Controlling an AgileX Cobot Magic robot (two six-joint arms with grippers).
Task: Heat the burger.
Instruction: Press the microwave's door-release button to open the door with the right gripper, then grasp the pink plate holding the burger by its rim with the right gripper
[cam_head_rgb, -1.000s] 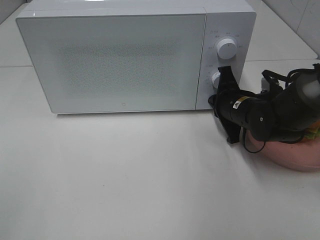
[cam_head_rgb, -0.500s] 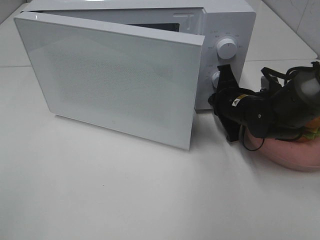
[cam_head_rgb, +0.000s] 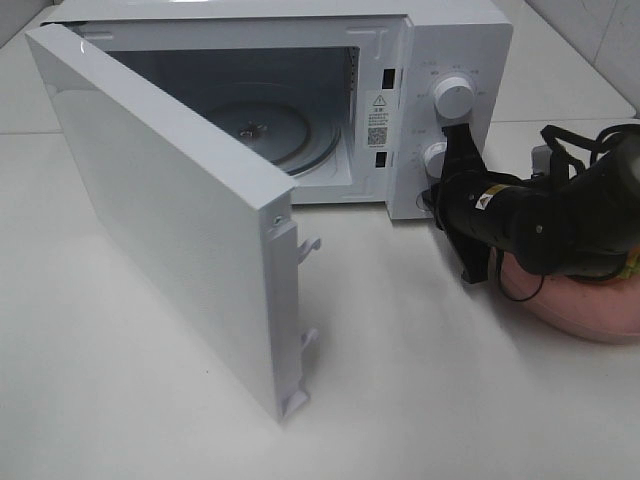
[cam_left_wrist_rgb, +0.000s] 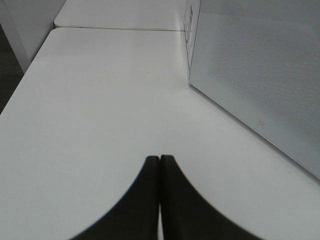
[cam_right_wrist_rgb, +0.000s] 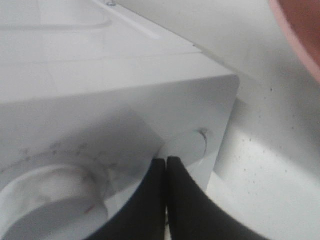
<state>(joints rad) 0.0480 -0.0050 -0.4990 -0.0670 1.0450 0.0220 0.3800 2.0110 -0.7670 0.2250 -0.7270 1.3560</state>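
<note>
The burger is almost wholly hidden behind my right arm; only a small coloured edge (cam_head_rgb: 631, 262) shows above the pink plate (cam_head_rgb: 585, 312) at the far right. The white microwave (cam_head_rgb: 455, 40) stands at the back with its door (cam_head_rgb: 170, 230) swung wide open, showing the glass turntable (cam_head_rgb: 265, 135). My right gripper (cam_head_rgb: 440, 178) is shut, its tips (cam_right_wrist_rgb: 166, 162) right at the round door button below the lower knob (cam_right_wrist_rgb: 186, 146) on the control panel. My left gripper (cam_left_wrist_rgb: 160, 162) is shut and empty, well above the table beside the open door (cam_left_wrist_rgb: 260, 75); it is out of the exterior view.
The upper knob (cam_head_rgb: 453, 95) sits above the lower one (cam_head_rgb: 434, 157). The open door reaches far forward over the left-middle of the white table (cam_head_rgb: 420, 400). The plate's rim (cam_right_wrist_rgb: 300, 35) shows in the right wrist view. A tiled wall stands at the back right.
The microwave door has gone from closed to ajar to wide open, swinging out to the left. My right gripper has stayed by the lower knob, shifting slightly right.
</note>
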